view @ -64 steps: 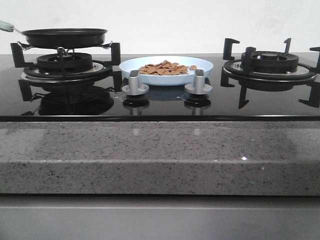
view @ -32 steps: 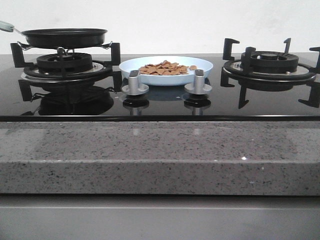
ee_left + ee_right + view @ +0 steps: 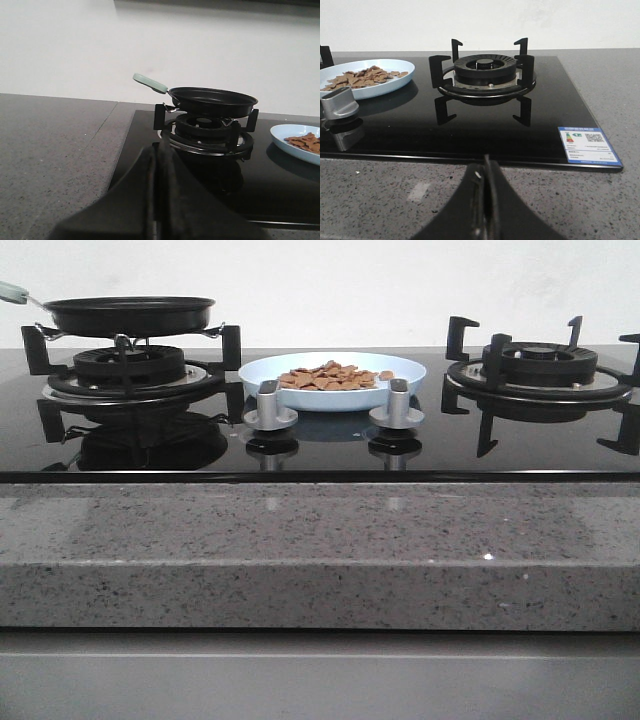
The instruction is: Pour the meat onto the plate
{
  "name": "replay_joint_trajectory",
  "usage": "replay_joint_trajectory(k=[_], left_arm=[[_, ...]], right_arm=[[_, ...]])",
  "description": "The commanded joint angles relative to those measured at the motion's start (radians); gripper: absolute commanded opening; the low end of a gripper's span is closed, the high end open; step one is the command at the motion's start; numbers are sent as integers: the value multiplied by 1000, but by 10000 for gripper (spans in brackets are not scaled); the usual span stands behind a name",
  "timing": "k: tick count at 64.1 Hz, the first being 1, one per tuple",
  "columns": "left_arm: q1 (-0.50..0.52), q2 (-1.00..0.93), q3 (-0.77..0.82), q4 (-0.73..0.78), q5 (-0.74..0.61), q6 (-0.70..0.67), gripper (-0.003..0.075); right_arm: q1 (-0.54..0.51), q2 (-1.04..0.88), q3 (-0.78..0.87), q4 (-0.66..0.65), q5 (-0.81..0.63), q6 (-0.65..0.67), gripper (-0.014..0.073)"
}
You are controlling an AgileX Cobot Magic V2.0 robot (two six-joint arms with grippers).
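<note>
Front view: the plate (image 3: 333, 380) sits on the black glass hob (image 3: 320, 445) at centre, between the 2 burners and just behind the 2 silver knobs (image 3: 270, 406). The meat (image 3: 330, 376) lies heaped inside the plate. The black frying pan (image 3: 128, 314) rests on the left burner (image 3: 130, 370), its pale-green handle (image 3: 12, 291) pointing left. The right burner (image 3: 540, 365) carries nothing. The grey speckled tabletop (image 3: 320, 550) runs along the near edge of the hob. Neither claw appears in this view.

Left wrist view: the left claw (image 3: 156, 200) is clenched, its 2 fingers pressed together with nothing between them. It sits at the near-left of the hob, with the frying pan beyond it on its burner. The plate edge with meat shows further right.

Right wrist view: the right claw (image 3: 485, 205) is clenched on nothing, fingers meeting over the tabletop at the near edge. The right burner stands beyond it. The plate with meat lies far left, behind 1 knob. A blue label (image 3: 587, 145) sits on the hob's near-right corner.
</note>
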Motion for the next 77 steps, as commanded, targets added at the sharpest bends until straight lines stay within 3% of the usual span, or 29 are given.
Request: replay_joint_trajectory(k=[1,29,77], left_arm=[[0,-15,7,-2,-80,0,-20],[0,-15,7,-2,-80,0,-20],[0,-15,7,-2,-80,0,-20]], right_arm=[[-9,-17,-5,-13,-87,-5,-120],[-9,-17,-5,-51,-184,-5,-120],[-38,-17,-5,-51,-184,-5,-120]])
